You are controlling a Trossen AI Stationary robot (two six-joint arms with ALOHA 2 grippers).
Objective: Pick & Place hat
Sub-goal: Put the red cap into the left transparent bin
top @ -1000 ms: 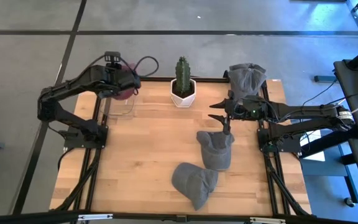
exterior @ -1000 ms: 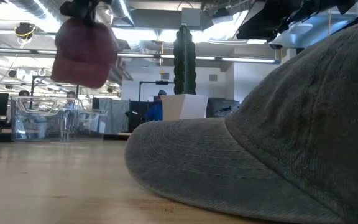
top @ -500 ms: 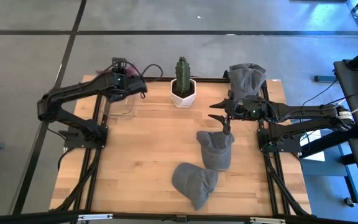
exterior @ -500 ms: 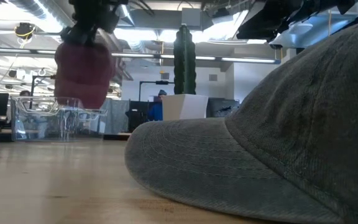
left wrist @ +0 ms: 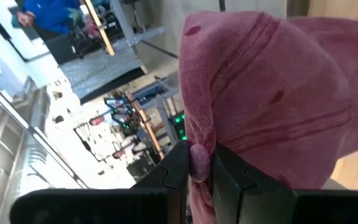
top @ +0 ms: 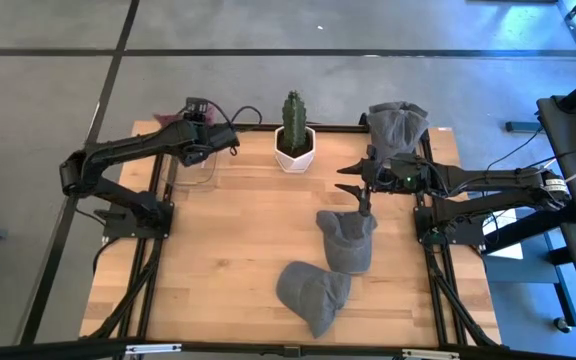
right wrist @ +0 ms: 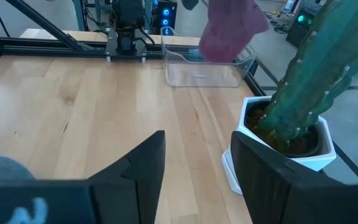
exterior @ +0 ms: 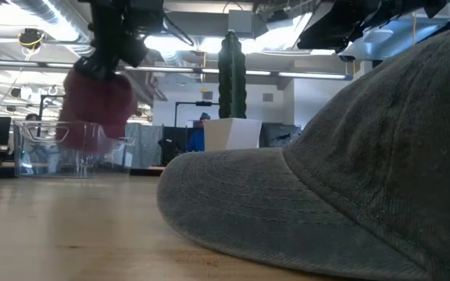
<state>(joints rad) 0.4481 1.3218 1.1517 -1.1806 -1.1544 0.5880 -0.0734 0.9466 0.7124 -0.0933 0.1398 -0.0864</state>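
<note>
My left gripper (exterior: 114, 48) is shut on a maroon hat (exterior: 94, 111), which hangs over a clear plastic bin (exterior: 61, 150) at the table's far left. In the high view the left gripper (top: 204, 128) shows beside a bit of the maroon hat (top: 169, 118). The right wrist view shows that hat (right wrist: 230, 26) above the bin (right wrist: 204, 67). My right gripper (top: 358, 183) hovers open over the table's right-middle, above a grey hat (top: 347, 240). A second grey hat (top: 312, 290) lies flat nearer the near edge; a third (top: 399, 122) sits at the far right corner. My left gripper pinches a bunched fold of the maroon hat's cloth (left wrist: 199, 163) between its two fingers (left wrist: 174, 167). The hat is lifted clear and hangs below the fingers (exterior: 92, 69), its lower end level with the bin's rim.
A cactus in a white pot (top: 293, 138) stands at the far middle, between the bin and my right arm; it is also close in the right wrist view (right wrist: 303, 87). Bare wood (top: 228, 240) lies across the table's left and middle. The nearest grey hat (exterior: 350, 187) fills the low view.
My left gripper has hardly moved level, turned, and come down. The maroon hat has dropped with it, from well above the bin to the bin's rim, still held. My right arm has kept still.
</note>
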